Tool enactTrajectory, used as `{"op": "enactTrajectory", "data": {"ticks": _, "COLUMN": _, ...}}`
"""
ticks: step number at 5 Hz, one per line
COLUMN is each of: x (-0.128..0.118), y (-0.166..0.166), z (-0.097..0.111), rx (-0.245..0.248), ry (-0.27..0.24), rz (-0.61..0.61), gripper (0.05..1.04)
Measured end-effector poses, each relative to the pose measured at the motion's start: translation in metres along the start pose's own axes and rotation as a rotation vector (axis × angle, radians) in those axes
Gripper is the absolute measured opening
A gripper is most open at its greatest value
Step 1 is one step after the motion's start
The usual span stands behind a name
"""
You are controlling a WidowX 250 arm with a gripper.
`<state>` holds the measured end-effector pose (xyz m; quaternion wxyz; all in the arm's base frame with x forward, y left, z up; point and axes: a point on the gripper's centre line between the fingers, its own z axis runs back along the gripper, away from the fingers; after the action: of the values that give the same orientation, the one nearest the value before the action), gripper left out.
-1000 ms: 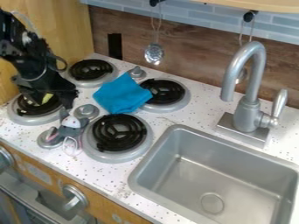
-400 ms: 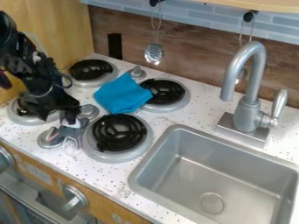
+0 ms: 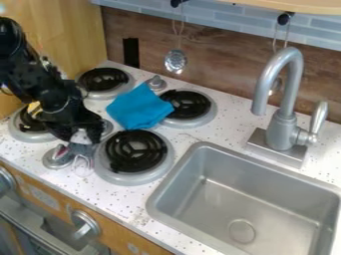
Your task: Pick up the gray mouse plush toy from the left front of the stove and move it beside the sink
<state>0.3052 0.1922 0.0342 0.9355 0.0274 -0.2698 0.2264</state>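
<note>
"White and speckled, the tabletop (image 3: 116, 196) carries the scene. Where is the toy (image 3: 81, 148)?"

"Near the front edge, at the left side of the coil burner (image 3: 108, 174) and beside a grey knob (image 3: 53, 159), directly beneath the black tool (image 3: 81, 134). Whether the tool stands apart or is clamped on the toy cannot be told from this angle."

"How would it handle?"

"Light, by all appearances, and soft: a small cloth or plush piece that would likely squash under pressure, droop at its loose parts and come to no harm. Fabric should grip well, with little risk of slipping."

"And the best hold?"

"Across the thick of the body (image 3: 83, 152), pinched from both sides, low enough to catch the stuffing and not merely a fold of cloth. Next choice, the head. The thin loop (image 3: 82, 164) looks the poorest: it would probably let the weight swing, and it could snag on the knob."

"Describe it, for the record."

"Grey body, slumped and uneven in outline, with a pale, whitish head (image 3: 81, 138) at the tool's end. Smallest of all, the slender, pale loop trails toward the front edge. Finer features are too small to tell."
</note>
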Motion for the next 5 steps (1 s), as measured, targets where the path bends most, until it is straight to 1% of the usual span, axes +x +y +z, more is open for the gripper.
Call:
{"op": "enactTrajectory", "data": {"ticks": 1, "x": 0.001, "y": -0.001, "z": -0.010, "rx": -0.020, "ry": 0.008, "rz": 0.035, "gripper": 0.964}}
{"op": "enactTrajectory", "data": {"ticks": 2, "x": 0.002, "y": 0.001, "z": -0.013, "rx": -0.013, "ry": 0.003, "rz": 0.048, "gripper": 0.707}}
{"op": "enactTrajectory", "data": {"ticks": 3, "x": 0.003, "y": 0.002, "z": -0.013, "rx": -0.006, "ry": -0.001, "rz": 0.060, "gripper": 0.586}}
{"op": "enactTrajectory", "data": {"ticks": 4, "x": 0.003, "y": 0.005, "z": -0.008, "rx": 0.064, "ry": -0.023, "rz": 0.007, "gripper": 0.582}}
{"op": "enactTrajectory", "data": {"ticks": 5, "x": 0.008, "y": -0.005, "z": 0.010, "rx": 0.169, "ry": -0.088, "rz": -0.067, "gripper": 0.582}}
